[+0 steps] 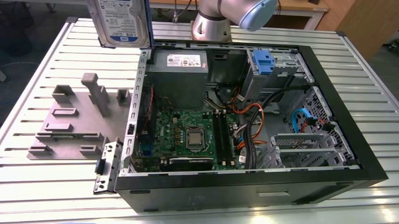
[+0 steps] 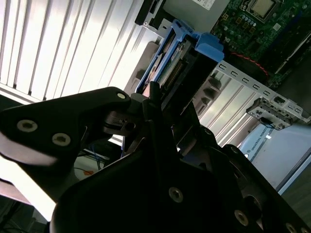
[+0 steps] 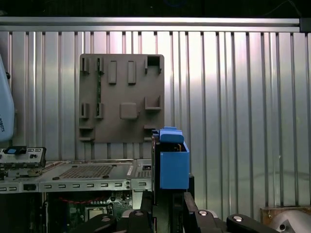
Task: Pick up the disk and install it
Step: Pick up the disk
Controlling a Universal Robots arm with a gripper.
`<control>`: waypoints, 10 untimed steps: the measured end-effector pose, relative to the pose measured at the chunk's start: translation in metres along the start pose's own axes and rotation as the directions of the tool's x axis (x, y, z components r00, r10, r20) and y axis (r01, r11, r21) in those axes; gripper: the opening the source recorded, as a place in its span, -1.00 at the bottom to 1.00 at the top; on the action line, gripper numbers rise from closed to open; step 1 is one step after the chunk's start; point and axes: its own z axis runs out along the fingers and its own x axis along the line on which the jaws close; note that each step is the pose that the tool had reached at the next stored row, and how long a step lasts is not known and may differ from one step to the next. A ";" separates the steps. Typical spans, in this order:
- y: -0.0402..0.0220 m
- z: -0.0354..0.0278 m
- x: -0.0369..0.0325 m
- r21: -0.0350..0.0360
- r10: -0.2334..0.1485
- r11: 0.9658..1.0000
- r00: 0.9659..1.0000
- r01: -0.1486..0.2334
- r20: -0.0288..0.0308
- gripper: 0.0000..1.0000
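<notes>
Over the desk (image 1: 37, 70) edge where the arm's base stands, toward the exterior view's left, the disk (image 1: 121, 21) hangs on edge, clear of the computer case (image 1: 349, 140), with the pincer (image 3: 167, 204) clenched on it. Such a narrow grasp may let it twist, so its blue carrier could snag the case wall or the loose cables (image 1: 248, 108). I count one disk, one case, one drive cage (image 1: 265, 65), one grey fixture plate (image 1: 74, 135)

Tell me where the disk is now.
The disk hangs in the air at the exterior view's upper left, above the corner of the computer case by the power supply; in both wrist views the pincer grips it.
</notes>
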 end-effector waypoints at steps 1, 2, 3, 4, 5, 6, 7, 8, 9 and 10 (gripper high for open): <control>-0.0007 0.0000 -0.0001 0.000 0.000 1.000 1.000 0.000 0.000 -0.31; -0.0008 0.0000 -0.0001 0.000 0.000 1.000 1.000 0.000 0.000 -0.31; -0.0008 0.0000 -0.0001 0.000 0.000 1.000 1.000 0.000 0.000 -0.31; -0.0008 0.0000 0.0000 0.000 0.000 1.000 1.000 0.000 0.000 -0.31; -0.0009 0.0000 -0.0001 0.000 0.000 1.000 1.000 0.000 0.000 -0.31; -0.0009 0.0000 -0.0001 0.000 0.000 1.000 1.000 0.000 0.000 -0.31; -0.0010 0.0000 -0.0001 0.000 0.000 1.000 1.000 0.000 0.000 -0.31; -0.0010 0.0000 -0.0001 0.000 0.000 1.000 1.000 0.000 0.000 -0.31; -0.0012 0.0000 -0.0001 0.000 0.000 1.000 1.000 0.000 0.000 -0.31; -0.0020 0.0000 -0.0001 0.000 0.000 1.000 1.000 0.000 0.000 -0.31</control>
